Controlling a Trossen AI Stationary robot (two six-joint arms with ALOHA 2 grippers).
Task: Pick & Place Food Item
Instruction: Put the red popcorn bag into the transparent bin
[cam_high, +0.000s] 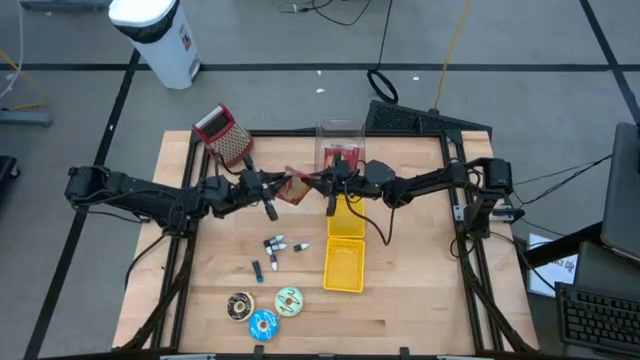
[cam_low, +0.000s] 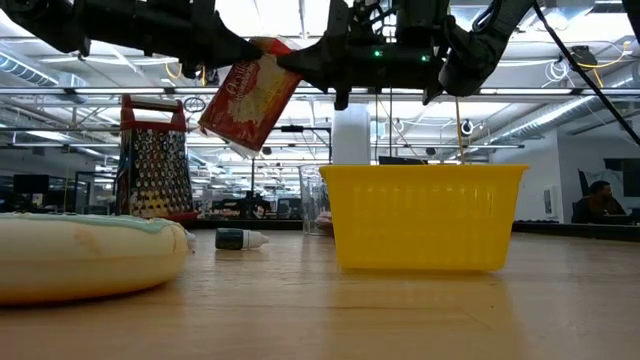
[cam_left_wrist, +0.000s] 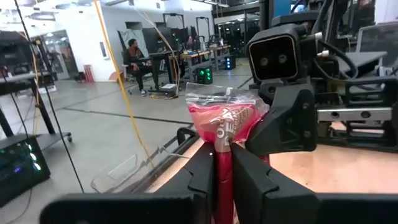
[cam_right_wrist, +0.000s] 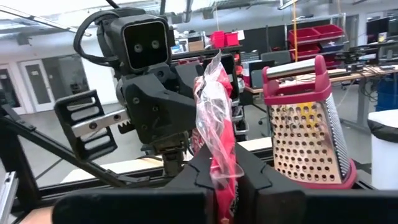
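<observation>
Red snack packet (cam_high: 292, 187) hangs in the air above the table (cam_high: 200, 290), held from both ends, up and to the left of the yellow basket (cam_high: 345, 262). Left of the yellow basket, the left gripper (cam_high: 268, 189) reaches in along the table's back half, its fingers (cam_left_wrist: 202, 180) pinched on the packet's upper edge. A red-topped box grater (cam_high: 226, 138) stands behind that gripper, further from the basket. Small bottles (cam_high: 277, 245) lie just left of the basket, and three round discs (cam_high: 262, 308) sit nearer the front edge. The right gripper (cam_high: 322, 182) is just behind the basket, clamped on the packet's other end. A clear container (cam_high: 340, 150) stands behind the basket.
</observation>
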